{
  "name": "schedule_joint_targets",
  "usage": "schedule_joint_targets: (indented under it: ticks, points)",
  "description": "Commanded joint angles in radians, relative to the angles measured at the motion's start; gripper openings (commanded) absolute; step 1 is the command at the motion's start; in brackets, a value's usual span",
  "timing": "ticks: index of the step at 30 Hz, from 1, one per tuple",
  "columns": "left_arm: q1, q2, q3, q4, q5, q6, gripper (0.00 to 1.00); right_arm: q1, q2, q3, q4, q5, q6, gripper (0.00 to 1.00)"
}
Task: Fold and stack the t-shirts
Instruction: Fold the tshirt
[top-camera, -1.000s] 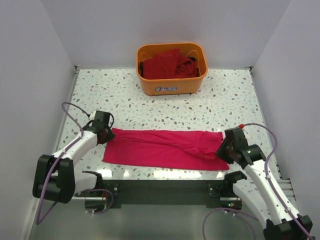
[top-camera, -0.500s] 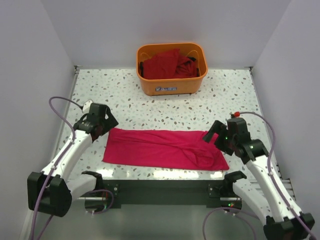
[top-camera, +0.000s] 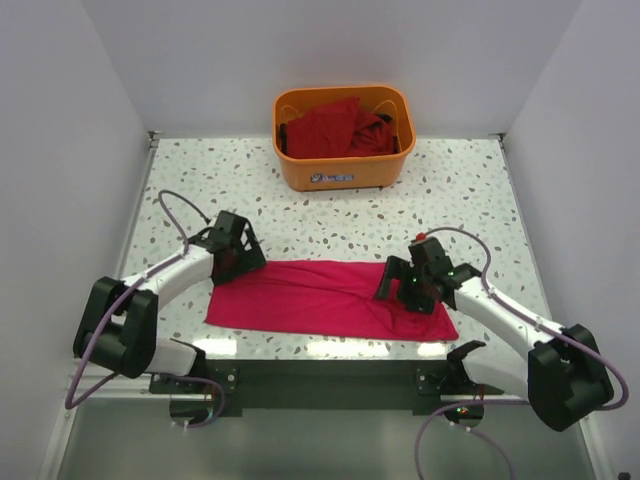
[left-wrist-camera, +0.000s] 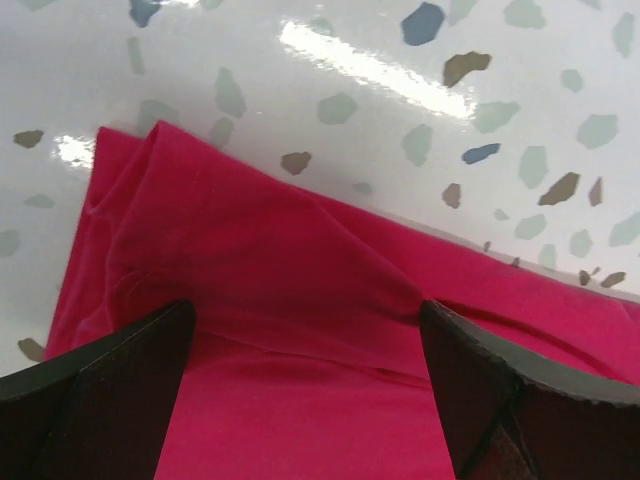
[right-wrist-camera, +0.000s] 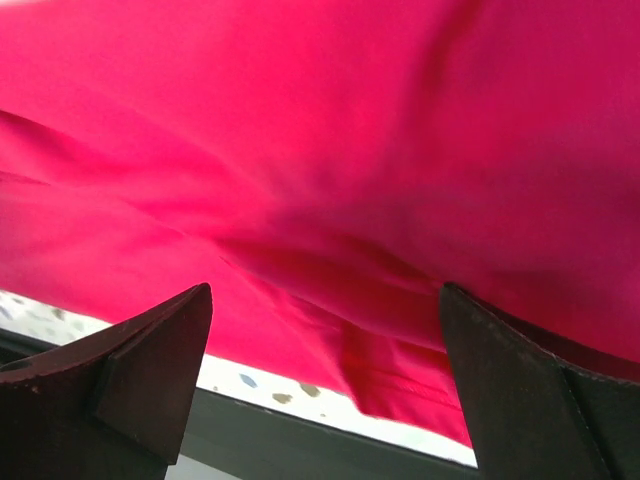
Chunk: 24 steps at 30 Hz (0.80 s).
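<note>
The crimson t-shirt (top-camera: 320, 298) lies nine-to-three; left gripper (top-camera: 243, 265) over its nine end, right gripper (top-camera: 393, 288) nearer three (both spread, clasping nothing).

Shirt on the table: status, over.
Left gripper open over left end of shirt, right gripper open over right end. Shirt flat, ungripped. Nothing in the way; basket at far edge.

Sticker (top-camera: 332, 178): pale, on the front wall of the orange basket (top-camera: 385, 168); print too small to read.
Other text: none legible in any view.
</note>
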Motion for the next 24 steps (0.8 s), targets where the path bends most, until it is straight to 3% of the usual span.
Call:
schedule_joint_targets:
  ticks: [1, 6, 11, 20, 24]
  points:
    - [0.022, -0.02, -0.019, -0.015, -0.06, 0.015, 1.0, 0.007, -0.089, -0.057, -0.088, -0.028, 0.016, 0.99]
    - [0.086, -0.075, -0.074, -0.062, -0.089, 0.024, 1.0, 0.009, -0.333, -0.062, -0.338, -0.049, 0.033, 0.99]
    - [0.113, -0.136, -0.094, -0.147, -0.126, 0.017, 1.0, 0.007, -0.404, -0.002, -0.496, 0.007, 0.033, 0.99]
    - [0.113, -0.257, 0.067, -0.286, -0.163, 0.006, 1.0, 0.007, -0.245, 0.121, -0.302, 0.001, -0.003, 0.99]
    - [0.111, -0.262, 0.084, -0.253, -0.108, 0.035, 1.0, 0.01, -0.162, 0.179, -0.321, 0.024, -0.086, 0.99]
